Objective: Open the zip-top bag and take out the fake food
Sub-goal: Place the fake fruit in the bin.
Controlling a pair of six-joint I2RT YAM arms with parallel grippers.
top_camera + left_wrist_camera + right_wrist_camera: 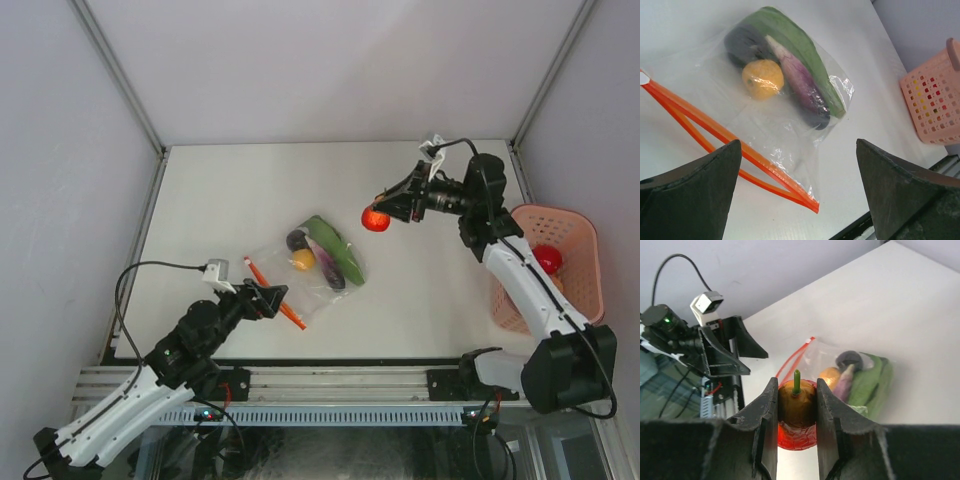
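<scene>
At the centre of the table (200,200), the zip-top bag (290,283) lies flat, with its red-orange zip strip (740,145) along the 7 o'clock edge as seen from above. The left wrist view shows the two halves of the strip parted toward one end, so the mouth is judged to be open. Four pieces of fake food lie inside the bag: a long green piece (790,40), a purple piece (805,90), a dark round piece (745,42) and a yellow-orange round piece (762,78). The left gripper (275,297) sits at 7 o'clock from the bag, just over the zip strip, with its jaws spread wide and nothing between them. The right gripper (388,210) is raised at 2 o'clock from the bag, its jaws closed narrowly on a red round piece (796,412) with a green stem. A pink basket (555,210) stands at 3 o'clock, well apart from the bag, with another red item (546,258) inside it. The step in hand appears to be removal, with a further piece out of the bag and clear of it. The next move calls for carrying the red piece toward 3 o'clock and releasing it over the basket. The left gripper should pin the strip before the next reach into the mouth, so that the light bag does not slide.
</scene>
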